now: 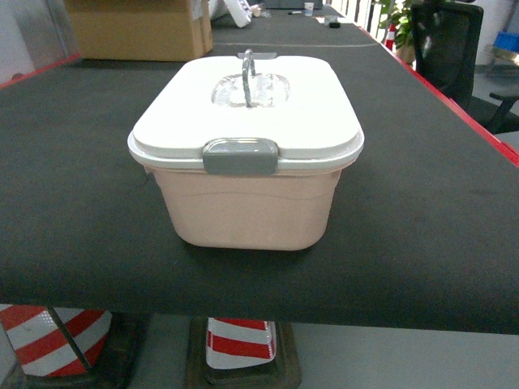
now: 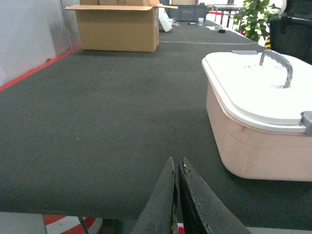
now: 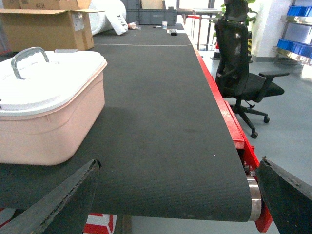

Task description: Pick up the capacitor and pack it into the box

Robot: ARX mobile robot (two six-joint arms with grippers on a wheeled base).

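The pale pink box (image 1: 247, 212) stands near the front edge of the dark belt, its white lid (image 1: 243, 105) on and the grey front latch (image 1: 240, 156) down. Its grey handle (image 1: 248, 77) stands upright. The box also shows at the right of the left wrist view (image 2: 253, 141) and at the left of the right wrist view (image 3: 46, 126). My left gripper (image 2: 176, 162) is shut, empty, low at the belt's front edge, left of the box. My right gripper (image 3: 178, 163) is wide open, empty, right of the box. No capacitor is in view. Neither gripper shows in the head view.
A brown cardboard carton (image 1: 138, 28) stands at the belt's far left. The belt's red side rail (image 3: 234, 131) runs along the right, with a black office chair (image 3: 241, 73) beyond it. Striped red-and-white cones (image 1: 57, 336) stand under the belt's front end.
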